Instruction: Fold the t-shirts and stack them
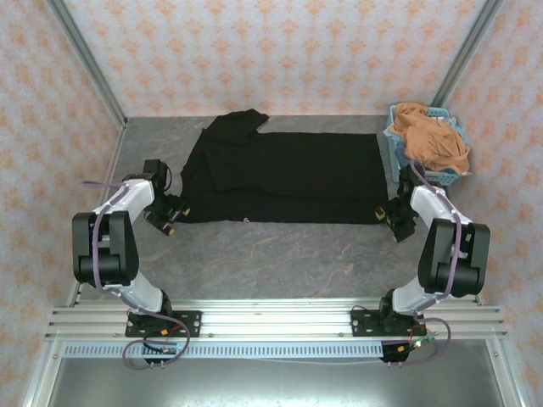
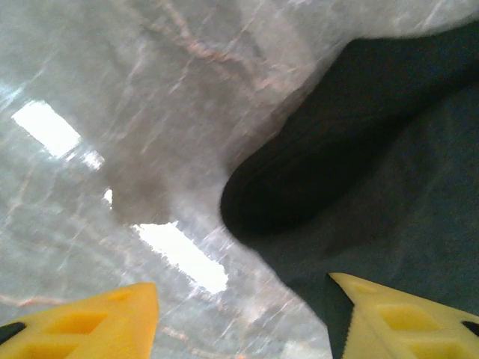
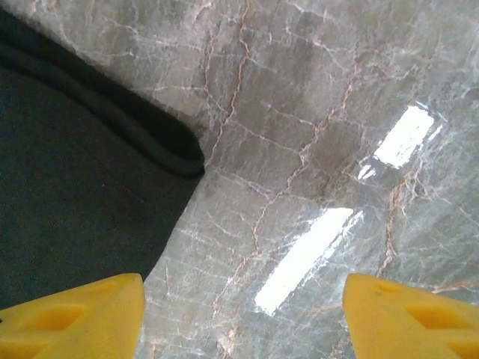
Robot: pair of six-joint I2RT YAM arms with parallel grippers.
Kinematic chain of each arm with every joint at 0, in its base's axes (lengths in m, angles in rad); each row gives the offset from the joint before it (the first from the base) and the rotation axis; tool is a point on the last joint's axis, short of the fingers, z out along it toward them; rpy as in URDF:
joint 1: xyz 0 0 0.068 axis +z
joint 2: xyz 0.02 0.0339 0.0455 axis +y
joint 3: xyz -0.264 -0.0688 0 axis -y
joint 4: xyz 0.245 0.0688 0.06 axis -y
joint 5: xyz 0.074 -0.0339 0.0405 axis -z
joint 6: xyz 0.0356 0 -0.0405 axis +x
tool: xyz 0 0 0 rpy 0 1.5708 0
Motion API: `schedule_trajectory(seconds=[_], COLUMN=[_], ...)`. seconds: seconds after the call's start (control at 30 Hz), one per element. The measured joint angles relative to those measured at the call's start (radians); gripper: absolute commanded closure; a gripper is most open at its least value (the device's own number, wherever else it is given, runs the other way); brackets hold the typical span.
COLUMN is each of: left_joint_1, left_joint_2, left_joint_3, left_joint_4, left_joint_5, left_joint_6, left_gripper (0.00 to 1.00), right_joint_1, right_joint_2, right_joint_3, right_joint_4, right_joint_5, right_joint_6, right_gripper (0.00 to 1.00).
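End effectors, left point(image 2: 241, 284) and right point(image 3: 243, 278), gape over black t-shirt point(image 1: 288, 174) corners.

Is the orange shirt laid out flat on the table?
No, the orange-tan t-shirt sits crumpled in the light-blue basket, at the far right.

You are looking down on a grey, marble-patterned table point(image 1: 280, 250), closed in on three sides by walls point(image 1: 280, 51) papered pale pink with an orange motif. A light-blue plastic lattice basket point(image 1: 394, 146) stands at the far right corner, close to the wall. Silver metal rails point(image 1: 271, 320) run along the near edge. Seen close up, the tabletop carries bright streaks point(image 3: 307, 258), probably lamp reflections.
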Motion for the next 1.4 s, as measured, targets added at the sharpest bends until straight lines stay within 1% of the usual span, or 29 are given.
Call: schedule_trajectory(seconds=[0.07, 0.13, 0.23, 0.3, 0.4, 0.43, 0.47, 0.53, 0.57, 0.6, 0.8, 0.9, 1.0, 1.13, 1.27, 1.4], left_joint_1=[0.000, 0.001, 0.002, 0.002, 0.002, 0.004, 0.005, 0.009, 0.011, 0.013, 0.014, 0.014, 0.014, 0.014, 0.015, 0.014], left_joint_2=[0.018, 0.035, 0.069, 0.089, 0.101, 0.103, 0.105, 0.105, 0.105, 0.105, 0.080, 0.014, -0.087, -0.199, -0.245, -0.307], left_joint_3=[0.000, 0.000, 0.000, 0.001, 0.019, 0.032, 0.042, 0.060, 0.067, 0.074, 0.095, 0.068, 0.007, -0.088, -0.178, -0.239], left_joint_4=[0.034, 0.065, 0.105, 0.121, 0.117, 0.117, 0.117, 0.116, 0.114, 0.109, 0.040, 0.006, -0.031, -0.084, -0.115, -0.159], left_joint_5=[0.000, -0.001, -0.006, -0.011, -0.023, -0.030, -0.038, -0.050, -0.057, -0.063, -0.094, -0.109, -0.130, -0.167, -0.201, -0.253], left_joint_6=[-0.003, -0.003, -0.003, -0.004, 0.004, 0.009, 0.013, 0.024, 0.027, 0.032, 0.065, 0.076, 0.077, 0.077, 0.075, 0.054], left_gripper=[0.47, 0.53, 0.64, 0.73, 0.91, 0.97, 1.00, 1.00, 1.00, 1.00, 1.00, 1.00, 1.00, 1.00, 1.00, 1.00], right_joint_1=[-0.004, -0.006, -0.006, -0.006, -0.006, -0.007, -0.010, -0.013, -0.012, -0.008, 0.005, 0.021, 0.034, 0.051, 0.073, 0.089], right_joint_2=[0.010, 0.027, 0.065, 0.086, 0.121, 0.130, 0.137, 0.154, 0.162, 0.168, 0.159, 0.114, 0.041, -0.069, -0.137, -0.174], right_joint_3=[-0.004, -0.006, -0.006, -0.006, 0.008, 0.018, 0.027, 0.047, 0.056, 0.066, 0.076, 0.064, 0.025, -0.073, -0.177, -0.229], right_joint_4=[0.021, 0.036, 0.061, 0.079, 0.085, 0.071, 0.056, 0.043, 0.054, 0.057, 0.042, 0.003, -0.039, -0.098, -0.137, -0.169], right_joint_5=[-0.003, -0.005, -0.006, -0.008, -0.004, -0.001, 0.000, -0.002, -0.006, -0.005, 0.026, 0.049, 0.067, 0.088, 0.100, 0.109], right_joint_6=[-0.004, -0.004, -0.003, -0.003, 0.000, 0.000, -0.001, 0.000, -0.001, -0.002, 0.005, 0.012, 0.025, 0.055, 0.093, 0.122], right_gripper=[0.33, 0.35, 0.40, 0.45, 0.60, 0.66, 0.74, 0.89, 0.96, 1.00, 1.00, 1.00, 1.00, 1.00, 1.00, 1.00])
